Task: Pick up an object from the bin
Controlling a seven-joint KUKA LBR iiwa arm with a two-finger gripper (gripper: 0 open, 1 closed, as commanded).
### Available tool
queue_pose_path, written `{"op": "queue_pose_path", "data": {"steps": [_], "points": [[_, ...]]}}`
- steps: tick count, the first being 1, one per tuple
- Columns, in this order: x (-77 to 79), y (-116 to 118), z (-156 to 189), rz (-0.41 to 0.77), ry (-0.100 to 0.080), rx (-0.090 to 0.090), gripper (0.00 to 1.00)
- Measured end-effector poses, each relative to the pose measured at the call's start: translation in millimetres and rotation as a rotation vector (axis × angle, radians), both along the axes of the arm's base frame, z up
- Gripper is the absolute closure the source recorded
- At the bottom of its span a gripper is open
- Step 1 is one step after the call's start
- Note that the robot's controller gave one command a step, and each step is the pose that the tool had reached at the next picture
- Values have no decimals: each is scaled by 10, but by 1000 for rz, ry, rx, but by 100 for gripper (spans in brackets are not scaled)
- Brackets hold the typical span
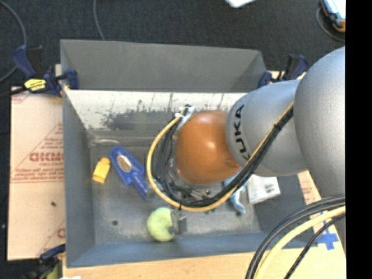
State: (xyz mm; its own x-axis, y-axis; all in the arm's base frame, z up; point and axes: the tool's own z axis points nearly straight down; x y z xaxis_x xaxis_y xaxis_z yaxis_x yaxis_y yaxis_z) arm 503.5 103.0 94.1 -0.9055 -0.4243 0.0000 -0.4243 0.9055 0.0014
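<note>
Camera view, looking down: gripper [178,221] is low in the bin [78,173], close to the near wall and mostly buried under the arm's orange wrist cover [203,147] and cable loop. Can't tell if it's wide or narrow from here.

Likely target is the pale green ball [161,224], touching or just beside the tool on the side away from the arm. It rests on the floor, so nothing's lifted. I'd call this the grasp stage: the close and the lift are left.

Ball looks matte, rounded and slightly lumpy, probably soft.

Further out from the tool is a blue tool-shaped piece [131,170], long, glossy hard plastic. Beyond it is a small yellow block [102,170]. White flat card [264,188] lies behind the tool, under the arm. Bin is scuffed grey sheet metal.
</note>
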Motion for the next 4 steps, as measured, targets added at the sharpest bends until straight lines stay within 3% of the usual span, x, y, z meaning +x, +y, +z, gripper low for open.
{"op": "queue_pose_path", "data": {"steps": [1, 2, 3, 4], "points": [[217, 14, -215, 215, -17, 2, 0], [156, -343, -215, 126, 0, -1, 100], [156, -344, -215, 123, 0, -1, 100], [259, -338, -194, 148, -3, 0, 100]]}}
